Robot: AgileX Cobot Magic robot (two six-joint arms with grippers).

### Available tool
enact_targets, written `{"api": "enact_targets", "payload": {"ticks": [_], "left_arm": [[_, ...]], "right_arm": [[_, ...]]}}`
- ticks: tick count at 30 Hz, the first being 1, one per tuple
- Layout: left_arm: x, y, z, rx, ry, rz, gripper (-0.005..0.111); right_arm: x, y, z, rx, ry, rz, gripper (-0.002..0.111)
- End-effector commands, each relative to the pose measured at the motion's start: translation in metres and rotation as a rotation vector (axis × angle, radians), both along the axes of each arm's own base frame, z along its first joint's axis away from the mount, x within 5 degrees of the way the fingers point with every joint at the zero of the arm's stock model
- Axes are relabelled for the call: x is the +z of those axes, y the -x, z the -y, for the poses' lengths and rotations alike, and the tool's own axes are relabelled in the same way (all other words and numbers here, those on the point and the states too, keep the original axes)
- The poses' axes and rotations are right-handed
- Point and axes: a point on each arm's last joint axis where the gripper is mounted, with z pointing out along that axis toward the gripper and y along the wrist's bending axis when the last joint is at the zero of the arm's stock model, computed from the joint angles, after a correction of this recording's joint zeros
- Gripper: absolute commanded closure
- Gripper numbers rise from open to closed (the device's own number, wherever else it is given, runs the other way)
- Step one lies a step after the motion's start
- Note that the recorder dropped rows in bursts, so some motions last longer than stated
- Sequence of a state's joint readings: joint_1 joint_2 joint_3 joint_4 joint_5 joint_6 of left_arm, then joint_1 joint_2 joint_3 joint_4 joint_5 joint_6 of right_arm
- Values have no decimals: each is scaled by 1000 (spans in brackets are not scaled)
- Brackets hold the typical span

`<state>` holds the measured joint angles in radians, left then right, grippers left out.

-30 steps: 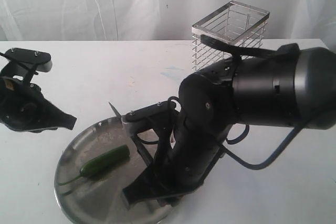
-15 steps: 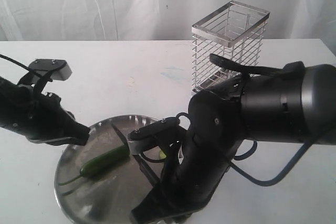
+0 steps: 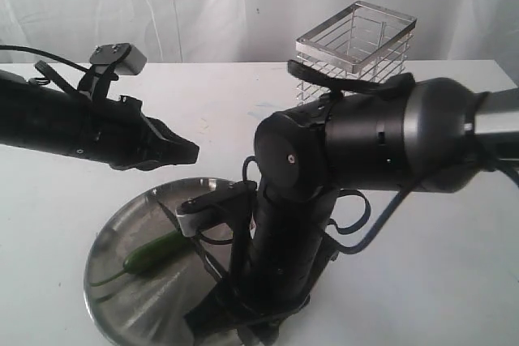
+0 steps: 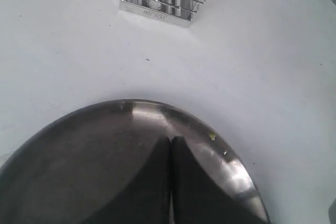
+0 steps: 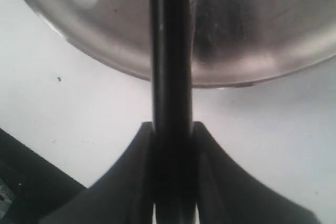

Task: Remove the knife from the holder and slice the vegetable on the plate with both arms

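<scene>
The green chili lies on the steel plate, stem toward the near left rim. My right gripper is low over the plate's right side, shut on the black handle of the knife. The dark blade slants down to the chili's thick end; I cannot tell whether it touches. My left gripper hangs shut and empty above the plate's far rim, its fingertips pressed together. Neither wrist view shows the chili. The wire holder stands empty at the back right.
The bulky right arm fills the middle and hides the plate's right part and the holder's lower half. The left arm stretches in from the left. A tiny green scrap sits on the plate rim. White table, white curtain behind.
My left gripper rose from the plate's left rim and moved right, over its far rim. The right arm swung left and more upright, with the knife still at the chili's thick end.
</scene>
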<state>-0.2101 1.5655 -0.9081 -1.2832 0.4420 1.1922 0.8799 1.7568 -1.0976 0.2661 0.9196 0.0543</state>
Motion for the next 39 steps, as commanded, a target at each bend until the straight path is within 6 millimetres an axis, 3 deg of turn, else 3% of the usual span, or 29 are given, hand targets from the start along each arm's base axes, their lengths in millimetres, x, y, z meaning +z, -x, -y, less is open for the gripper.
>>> {"api": "enact_targets", "payload": {"ticks": [1, 7, 21, 39], "left_arm": [[-10, -6, 3, -23, -4, -8, 107], [-28, -14, 1, -20, -62, -17, 107], [-47, -18, 2, -43, -89, -51, 107], [-56, -18, -2, -62, -181, -45, 107]], "right_arm": [[-1, -8, -3, -88, 15, 16, 108], [0, -9, -5, -163, 7, 8, 108], [1, -14, -10, -191, -50, 54, 108], [3, -20, -14, -204, -106, 115, 108]]}}
